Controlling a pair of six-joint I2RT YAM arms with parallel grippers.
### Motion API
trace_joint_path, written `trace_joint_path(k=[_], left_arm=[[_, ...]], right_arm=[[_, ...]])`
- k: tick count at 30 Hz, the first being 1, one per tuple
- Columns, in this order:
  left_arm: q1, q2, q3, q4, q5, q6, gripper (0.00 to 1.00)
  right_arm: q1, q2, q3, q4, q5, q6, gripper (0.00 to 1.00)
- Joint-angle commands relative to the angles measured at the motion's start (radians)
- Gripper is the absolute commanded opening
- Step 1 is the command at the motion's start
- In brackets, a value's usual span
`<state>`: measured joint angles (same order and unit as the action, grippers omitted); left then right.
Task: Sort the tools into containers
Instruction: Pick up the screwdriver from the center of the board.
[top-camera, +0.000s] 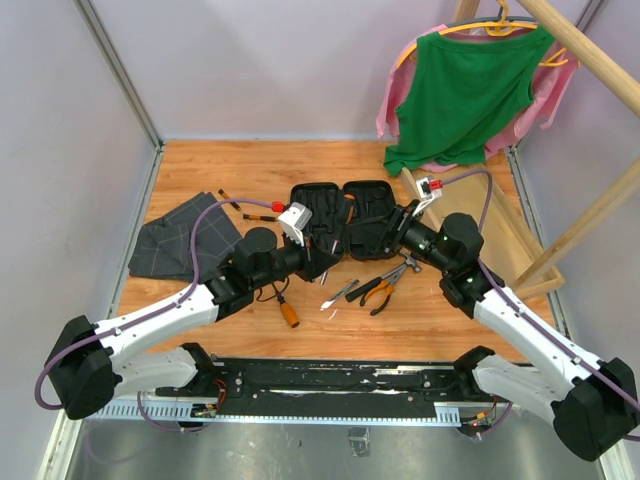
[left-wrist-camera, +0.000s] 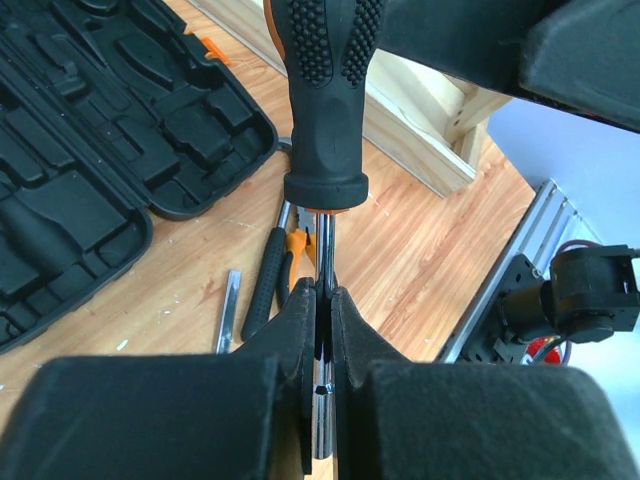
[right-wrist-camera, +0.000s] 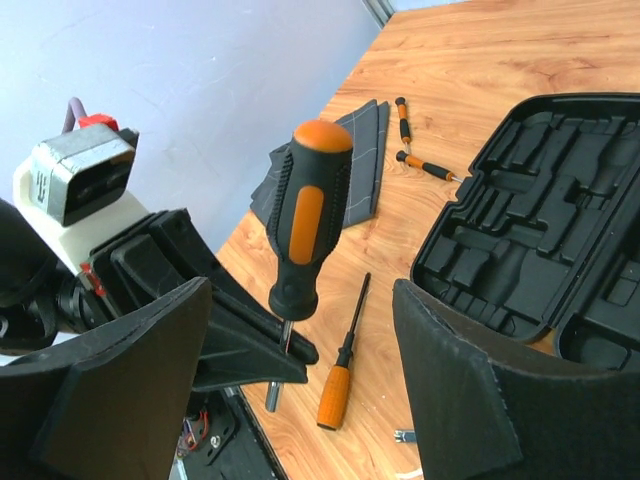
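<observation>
Black and orange, a thick-handled screwdriver (right-wrist-camera: 310, 215) stands upright with its handle up, just in front of the open tool case (top-camera: 345, 215). The left gripper (left-wrist-camera: 322, 300) has its jaws closed tight on the bare steel shaft, just below the handle. The right gripper (right-wrist-camera: 300, 290) reaches in from the right side of the case. Its jaws are spread wide and hold nothing. The raised screwdriver shows between its two fingers and, as far as the wrist view shows, touches neither.

The black plastic case lies open flat on the wooden tabletop (top-camera: 200, 165), with both moulded halves facing up.

In front of the case lie orange-and-black pliers (top-camera: 378, 292) and, just left of them, a small steel piece (top-camera: 338, 293). Further left, also in front of the case, lies a thin screwdriver (top-camera: 288, 312) with an orange handle.

Left of the case lie two small screwdrivers (top-camera: 250, 208), and beyond them a folded grey cloth (top-camera: 180, 235).

Behind the case and to its right, a green shirt (top-camera: 465, 90) hangs on a hanger.
</observation>
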<state>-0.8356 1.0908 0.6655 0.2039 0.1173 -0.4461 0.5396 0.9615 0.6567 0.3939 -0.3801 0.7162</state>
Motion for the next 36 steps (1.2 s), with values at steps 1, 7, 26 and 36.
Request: trace_joint_path(k=[1, 7, 26, 36], left_arm=[[-0.007, -0.023, -0.007, 0.049, 0.032, -0.003, 0.01], [-0.007, -0.022, -0.009, 0.061, 0.058, -0.003, 0.0], [-0.007, -0.019, -0.015, 0.075, 0.069, -0.009, 0.01], [-0.007, -0.007, -0.008, 0.084, 0.079, -0.005, 0.0]], right_arm=[[0.028, 0.036, 0.009, 0.094, -0.003, 0.038, 0.73], [0.058, 0.094, 0.03, 0.129, 0.003, 0.069, 0.68], [0.059, 0.119, 0.045, 0.134, 0.068, 0.076, 0.54], [0.059, 0.103, 0.05, 0.11, 0.095, 0.068, 0.46]])
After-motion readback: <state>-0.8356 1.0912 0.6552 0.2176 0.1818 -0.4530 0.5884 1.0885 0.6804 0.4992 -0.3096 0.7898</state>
